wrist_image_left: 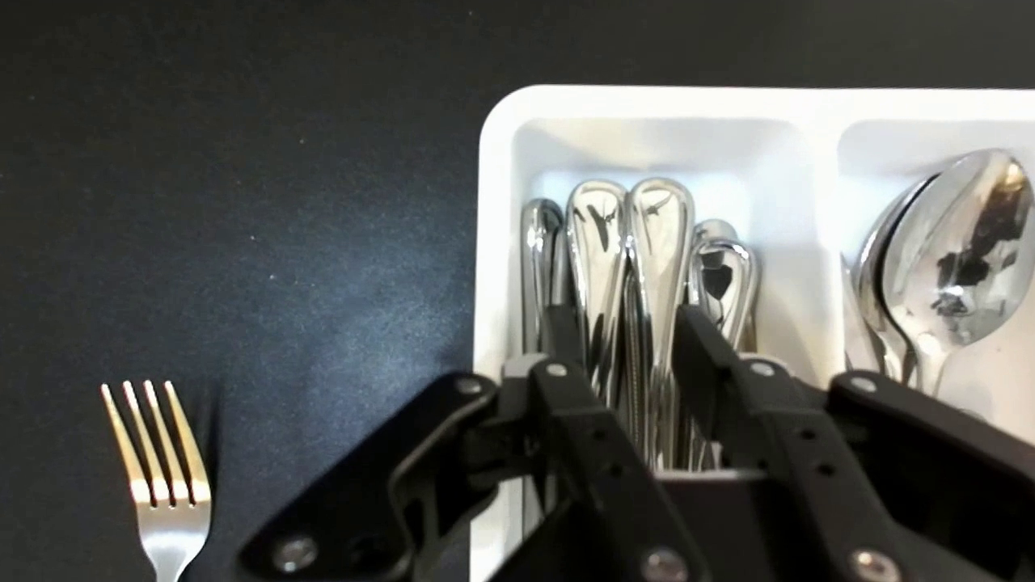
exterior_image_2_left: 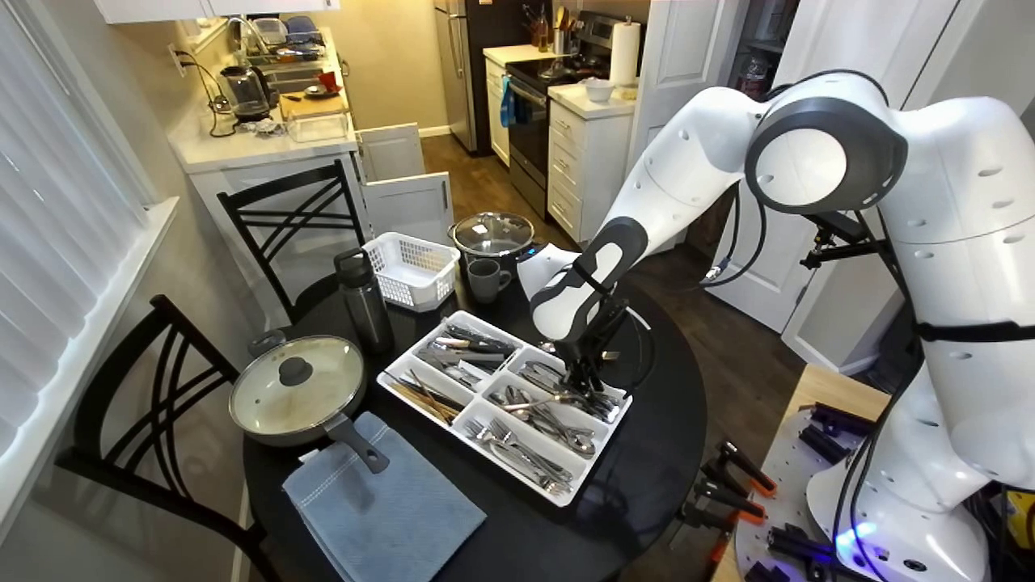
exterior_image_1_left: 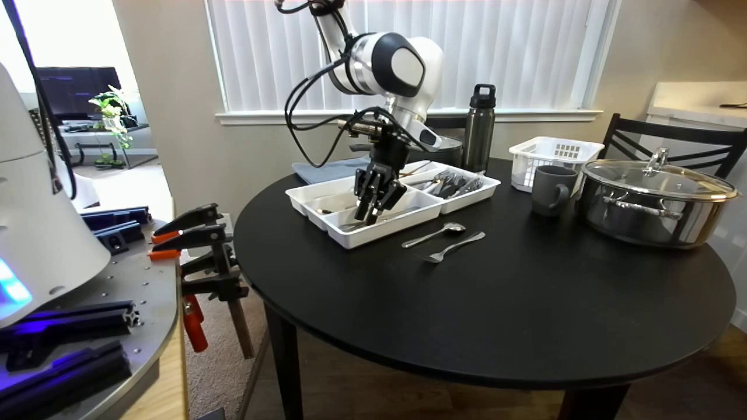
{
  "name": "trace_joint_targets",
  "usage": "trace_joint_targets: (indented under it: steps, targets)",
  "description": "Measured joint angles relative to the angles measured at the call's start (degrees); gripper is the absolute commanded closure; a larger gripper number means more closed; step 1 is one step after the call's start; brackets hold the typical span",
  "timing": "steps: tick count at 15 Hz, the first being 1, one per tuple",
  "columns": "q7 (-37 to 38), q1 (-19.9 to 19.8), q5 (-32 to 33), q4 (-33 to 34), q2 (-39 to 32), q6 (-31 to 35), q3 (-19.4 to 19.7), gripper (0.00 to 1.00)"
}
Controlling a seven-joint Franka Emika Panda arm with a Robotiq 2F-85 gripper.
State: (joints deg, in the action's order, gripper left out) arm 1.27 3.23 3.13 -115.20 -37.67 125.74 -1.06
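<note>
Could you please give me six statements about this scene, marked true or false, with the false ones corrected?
1. The gripper is open, with cutlery handles showing between its jaws. True.
2. The dark water bottle lies on its side. False: the bottle stands upright.
3. The folded cloth is red. False: the cloth is blue.
4. A spoon and a fork lie outside the white cutlery tray. True.
5. The gray mug sits inside the white basket. False: the mug stands beside the basket.
6. The stainless steel pot has its glass lid on. True.
</note>
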Motion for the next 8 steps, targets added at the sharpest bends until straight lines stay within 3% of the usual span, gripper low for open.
trace_joint_targets:
  steps: [2,3,5,8]
  targets:
    - [0.0,0.02,0.0,0.5,-0.79,0.46,0.0,0.19]
    - [0.0,0.05,0.0,0.77,-1.29,0.72,-0.01,0.64]
    - [0.0,0.32,0.11,1.37,-2.2,0.88,-0.1,0.62]
    - [0.0,0.85,1.04,1.83,-2.58,0.86,0.17,0.81]
